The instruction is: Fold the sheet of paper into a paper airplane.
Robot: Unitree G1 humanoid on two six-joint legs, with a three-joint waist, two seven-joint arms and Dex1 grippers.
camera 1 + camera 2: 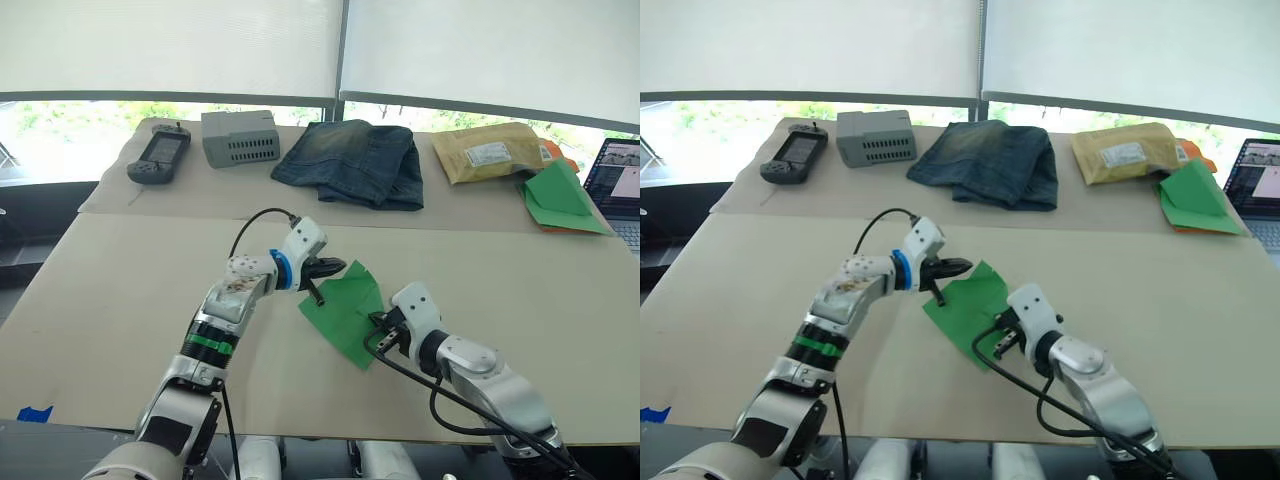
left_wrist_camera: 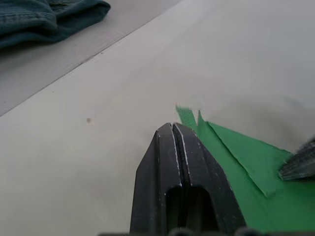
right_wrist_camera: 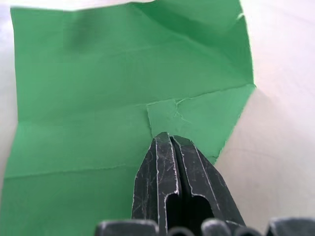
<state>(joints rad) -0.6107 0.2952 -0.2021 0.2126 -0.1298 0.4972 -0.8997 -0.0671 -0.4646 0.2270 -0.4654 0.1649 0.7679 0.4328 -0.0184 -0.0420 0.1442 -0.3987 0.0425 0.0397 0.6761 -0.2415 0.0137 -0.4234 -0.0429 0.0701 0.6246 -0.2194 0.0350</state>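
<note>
The sheet of paper (image 1: 348, 312) lies flat on the tan table (image 1: 120, 300), bright green, with several creases and one corner folded over. My left gripper (image 1: 338, 267) is shut, its tips hovering near the sheet's far corner (image 2: 189, 115). My right gripper (image 1: 380, 322) is also shut, its tips (image 3: 169, 137) pressing down on the sheet near its right edge, beside a small torn, creased patch (image 3: 165, 115). Nothing shows between either pair of fingers. In the left wrist view the right gripper's dark tip (image 2: 299, 163) rests on the green paper.
Along the far table stand a handheld game console (image 1: 158, 157), a grey box (image 1: 240, 138), folded jeans (image 1: 355, 162) and a padded envelope (image 1: 490, 152). A green triangular paper stack (image 1: 560, 198) and a laptop (image 1: 618, 185) sit at the far right.
</note>
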